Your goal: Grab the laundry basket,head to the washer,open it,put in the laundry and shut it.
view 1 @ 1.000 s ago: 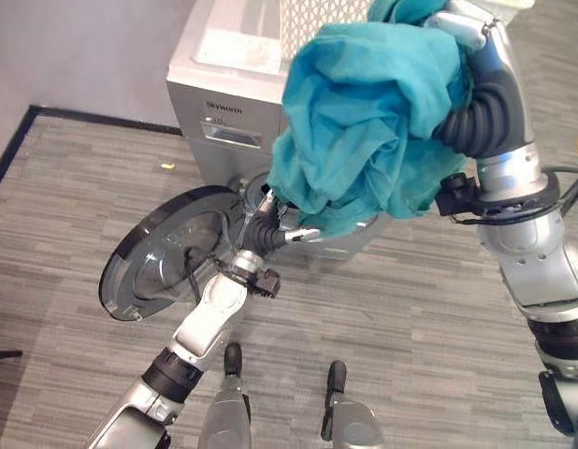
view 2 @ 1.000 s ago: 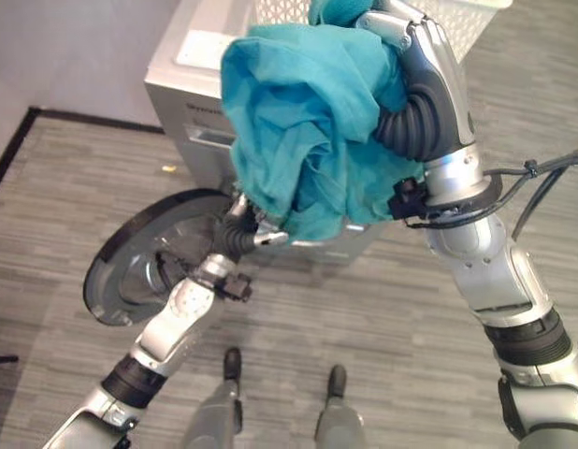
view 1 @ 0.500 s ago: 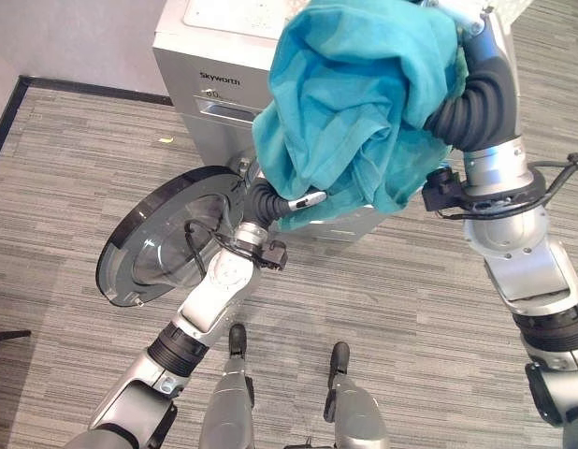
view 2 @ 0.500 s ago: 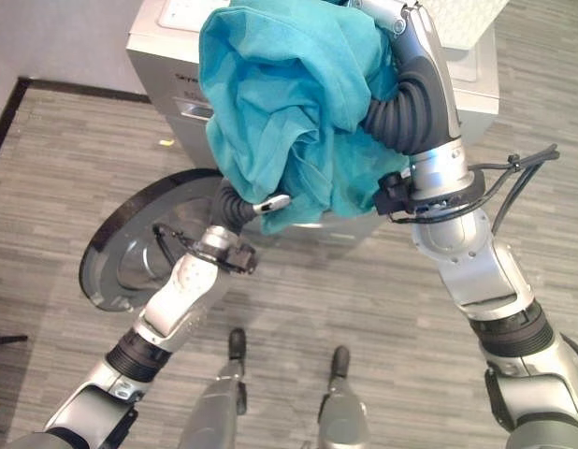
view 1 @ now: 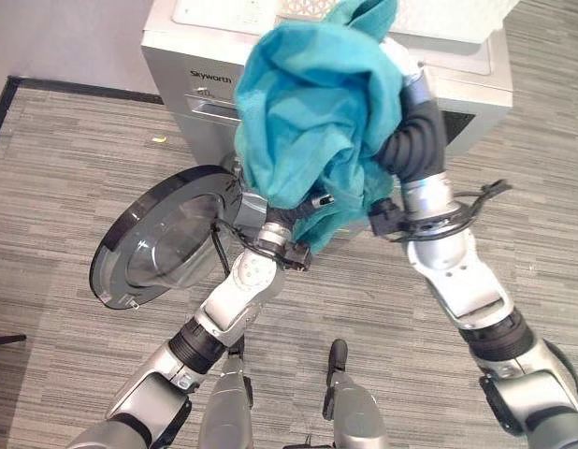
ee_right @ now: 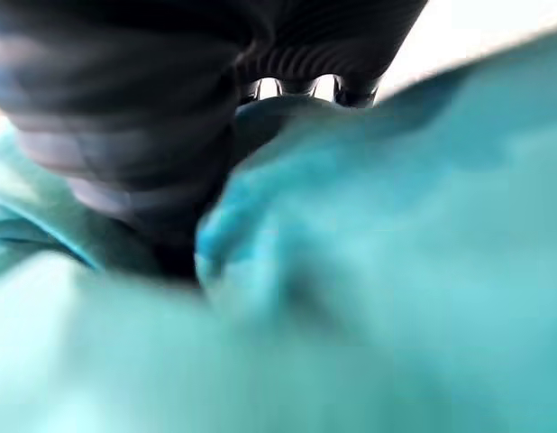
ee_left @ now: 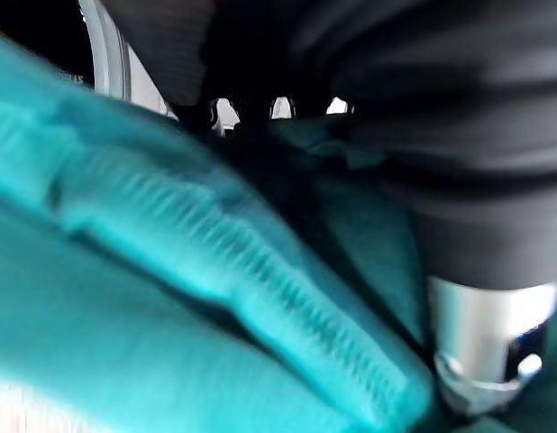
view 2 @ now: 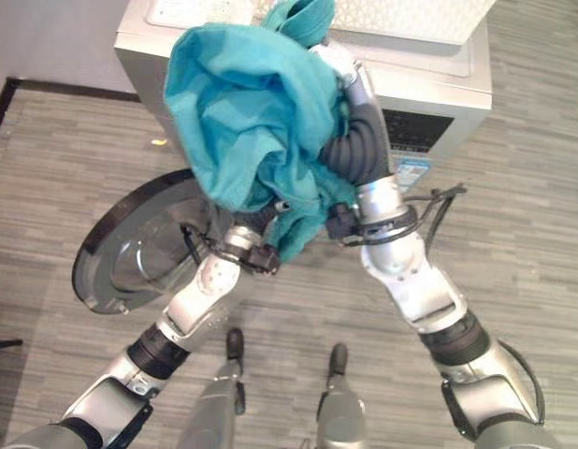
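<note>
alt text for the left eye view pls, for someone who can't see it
A bunched teal cloth is held up by the robot's right hand in front of a silver front-loading washer, whose round door hangs open to the left over grey wood-look flooring. The left hand reaches in under the cloth, and a white laundry basket sits on top of the washer.

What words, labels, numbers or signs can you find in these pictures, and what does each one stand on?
Front of the washer, upper left: a short brand word in dark letters, not quoted here.
Dark control panel on the washer's front: small marks, too small to read.
Blue-and-white sticker below that panel: too small to read.
Pale sheet on the washer's top: faint print, unreadable.
</note>
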{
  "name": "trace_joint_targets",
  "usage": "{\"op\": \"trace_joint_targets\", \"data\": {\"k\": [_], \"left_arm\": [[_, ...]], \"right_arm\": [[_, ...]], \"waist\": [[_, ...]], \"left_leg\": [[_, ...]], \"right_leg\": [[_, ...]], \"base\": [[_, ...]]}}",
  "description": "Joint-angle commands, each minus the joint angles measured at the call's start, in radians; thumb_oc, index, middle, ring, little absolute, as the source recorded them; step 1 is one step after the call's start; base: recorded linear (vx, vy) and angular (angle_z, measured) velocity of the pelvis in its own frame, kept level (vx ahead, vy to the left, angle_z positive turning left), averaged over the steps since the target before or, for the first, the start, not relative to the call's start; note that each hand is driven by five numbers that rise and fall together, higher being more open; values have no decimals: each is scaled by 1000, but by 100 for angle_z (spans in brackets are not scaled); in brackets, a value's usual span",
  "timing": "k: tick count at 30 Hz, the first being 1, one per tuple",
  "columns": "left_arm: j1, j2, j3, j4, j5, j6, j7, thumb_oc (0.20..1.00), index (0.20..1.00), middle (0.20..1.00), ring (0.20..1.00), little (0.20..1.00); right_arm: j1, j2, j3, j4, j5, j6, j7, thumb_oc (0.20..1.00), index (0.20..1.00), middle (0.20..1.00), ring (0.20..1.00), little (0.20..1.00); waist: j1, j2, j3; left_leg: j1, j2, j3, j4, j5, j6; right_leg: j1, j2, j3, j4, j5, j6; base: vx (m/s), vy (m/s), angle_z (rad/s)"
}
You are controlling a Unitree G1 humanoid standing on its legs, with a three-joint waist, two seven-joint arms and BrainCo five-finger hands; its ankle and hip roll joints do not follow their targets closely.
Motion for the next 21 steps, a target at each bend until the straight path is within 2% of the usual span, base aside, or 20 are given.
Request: {"op": "trace_joint_targets", "data": {"k": [1, 7, 16, 21], "left_arm": [[-85, -27, -3, -6, 12, -99, 31, 1000, 1000, 1000, 1000, 1000], [-104, -27, 2, -12, 27, -121, 58, 1000, 1000, 1000, 1000, 1000], [-95, -37, 15, 17, 47, -162, 59, 1000, 1000, 1000, 1000, 1000], [-96, -33, 24, 35, 164, -192, 109, 1000, 1000, 1000, 1000, 1000]], "right_arm": [[-24, 27, 3, -55, 86, -81, -16, 200, 200, 200, 200, 200], [-2, 42, 45, -58, 147, -102, -14, 200, 200, 200, 200, 200], [-19, 61, 62, -62, 145, -127, -11, 200, 200, 200, 200, 200], [-25, 76, 74, -64, 169, -156, -18, 200, 200, 200, 200, 200]], "waist": [[7, -33, -26], [6, -40, -20], [3, -50, -23], [-1, -65, -28]], "left_leg": [[30, 48, 74, 66, -156, 17], [38, 56, 77, 68, -155, 12], [55, 65, 91, 74, -166, 6], [67, 73, 105, 76, -173, 5]], "right_leg": [[-131, -15, 80, 89, -36, -38], [-126, -11, 76, 93, -41, -40], [-119, -11, 73, 107, -51, -42], [-121, -10, 78, 110, -50, -38]], "base": [[0, 0, 0], [0, 0, 0], [0, 0, 0], [3, 0, -2]]}}
